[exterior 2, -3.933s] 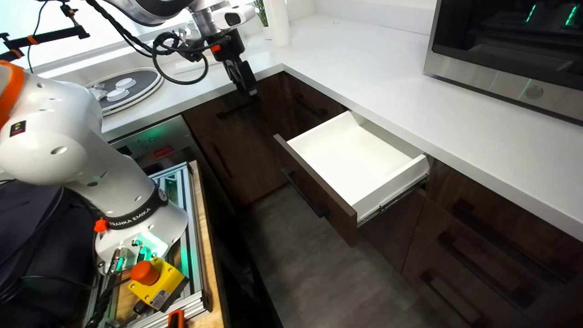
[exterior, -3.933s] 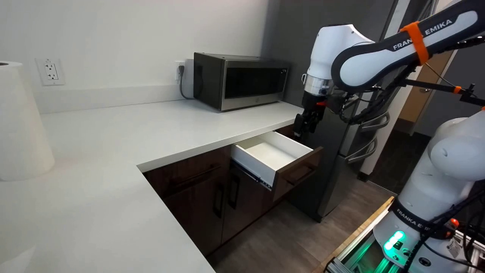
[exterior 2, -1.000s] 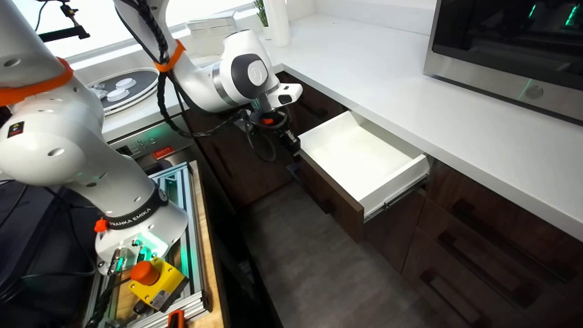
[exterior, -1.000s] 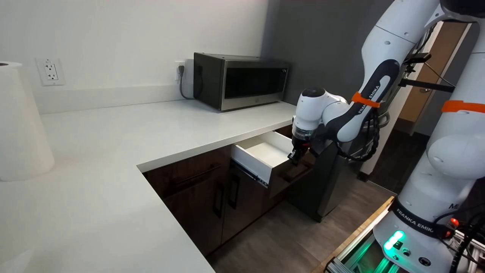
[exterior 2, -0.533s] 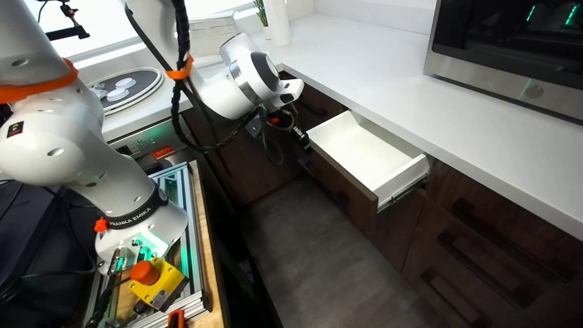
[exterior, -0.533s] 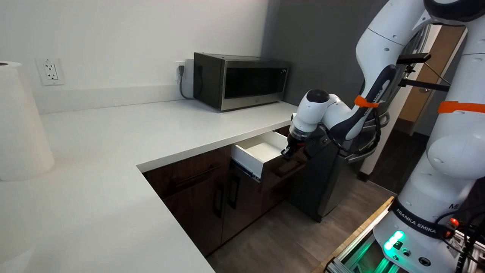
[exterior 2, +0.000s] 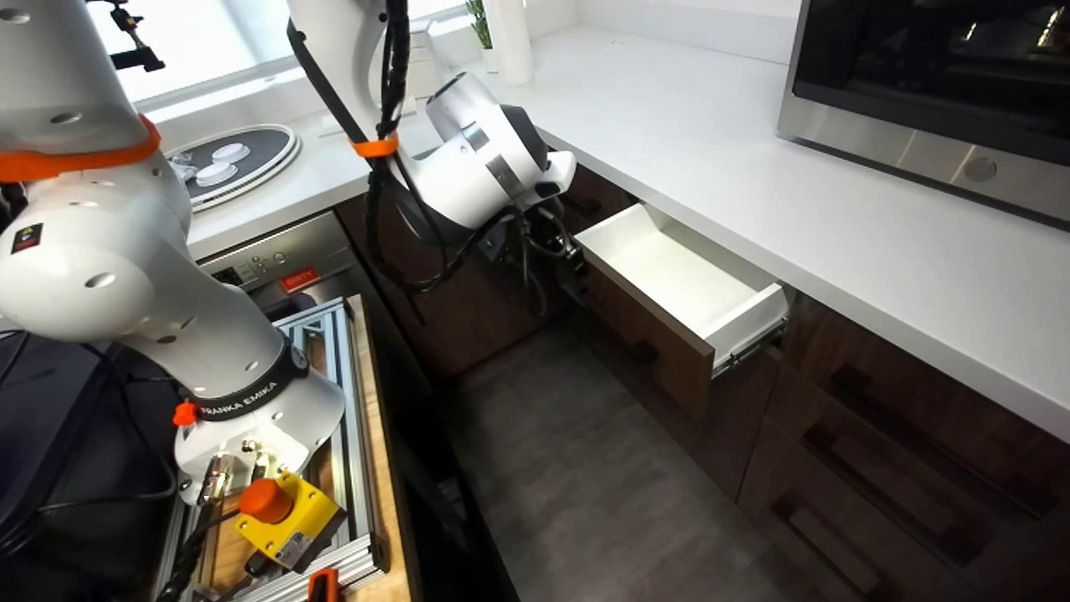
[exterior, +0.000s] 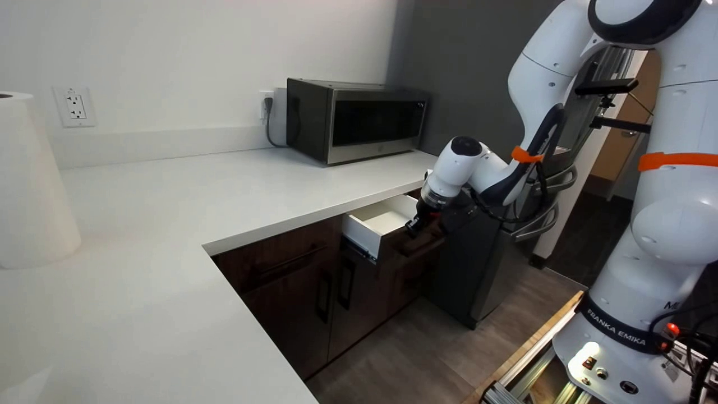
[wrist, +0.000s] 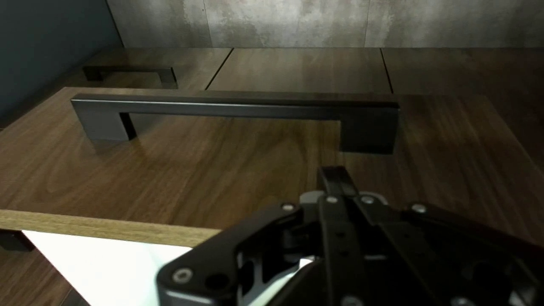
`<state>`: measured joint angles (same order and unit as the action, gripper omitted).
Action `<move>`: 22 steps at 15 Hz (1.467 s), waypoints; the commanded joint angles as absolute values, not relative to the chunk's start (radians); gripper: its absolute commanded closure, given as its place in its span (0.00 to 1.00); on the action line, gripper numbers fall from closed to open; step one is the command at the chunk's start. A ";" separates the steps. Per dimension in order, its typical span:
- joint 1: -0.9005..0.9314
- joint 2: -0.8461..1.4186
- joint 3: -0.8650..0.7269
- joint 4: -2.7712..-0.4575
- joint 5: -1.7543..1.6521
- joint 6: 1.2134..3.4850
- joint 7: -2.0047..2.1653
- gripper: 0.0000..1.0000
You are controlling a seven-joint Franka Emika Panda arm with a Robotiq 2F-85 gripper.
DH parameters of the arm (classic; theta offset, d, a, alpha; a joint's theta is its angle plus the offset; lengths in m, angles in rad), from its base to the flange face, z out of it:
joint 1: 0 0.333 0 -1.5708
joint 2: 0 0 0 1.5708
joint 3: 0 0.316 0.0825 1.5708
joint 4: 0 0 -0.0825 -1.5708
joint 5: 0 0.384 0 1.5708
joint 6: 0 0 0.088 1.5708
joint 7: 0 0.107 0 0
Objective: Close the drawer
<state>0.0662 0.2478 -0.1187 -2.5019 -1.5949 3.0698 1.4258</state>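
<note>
Slid one drawer (exterior 2: 677, 288) farther in, leaving it part-way out beneath one countertop (exterior: 168, 207).
Holds one gripper (wrist: 337, 180), both jaws drawn together, at its front panel (wrist: 238, 170), above one bar handle (wrist: 233, 109).

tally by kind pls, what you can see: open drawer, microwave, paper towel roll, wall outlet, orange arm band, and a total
Open drawer: 1
Microwave: 1
Paper towel roll: 1
Wall outlets: 2
Orange arm bands: 2
Total: 7
</note>
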 commanded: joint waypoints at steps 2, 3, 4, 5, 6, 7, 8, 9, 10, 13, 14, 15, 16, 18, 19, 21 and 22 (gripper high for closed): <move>0.071 0.261 -0.120 -2.478 -1.607 3.043 1.447 1.00; 0.074 0.266 -0.120 -2.468 -1.608 3.024 1.461 1.00; 0.078 0.265 -0.121 -2.460 -1.614 3.003 1.470 1.00; 0.076 0.273 -0.120 -2.450 -1.612 3.001 1.478 1.00; 0.079 0.280 -0.119 -2.439 -1.618 2.985 1.487 1.00; 0.082 0.285 -0.118 -2.425 -1.631 2.971 1.506 1.00; 0.083 0.296 -0.116 -2.407 -1.641 2.969 1.525 1.00; 0.086 0.304 -0.114 -2.388 -1.659 2.966 1.552 1.00; 0.085 0.321 -0.111 -2.366 -1.675 2.978 1.579 1.00; 0.082 0.366 -0.103 -2.287 -1.786 2.985 1.708 1.00; 0.079 0.377 -0.098 -2.265 -1.829 2.979 1.755 1.00; 0.074 0.391 -0.092 -2.243 -1.874 2.973 1.800 1.00; 0.067 0.407 -0.085 -2.218 -1.924 2.974 1.849 1.00; 0.052 0.434 -0.062 -2.173 -2.030 2.975 1.948 1.00; 0.042 0.451 -0.048 -2.150 -2.079 2.971 1.997 1.00; 0.011 0.479 -0.014 -2.107 -2.179 2.956 2.100 1.00; -0.002 0.491 0.003 -2.093 -2.220 2.939 2.146 1.00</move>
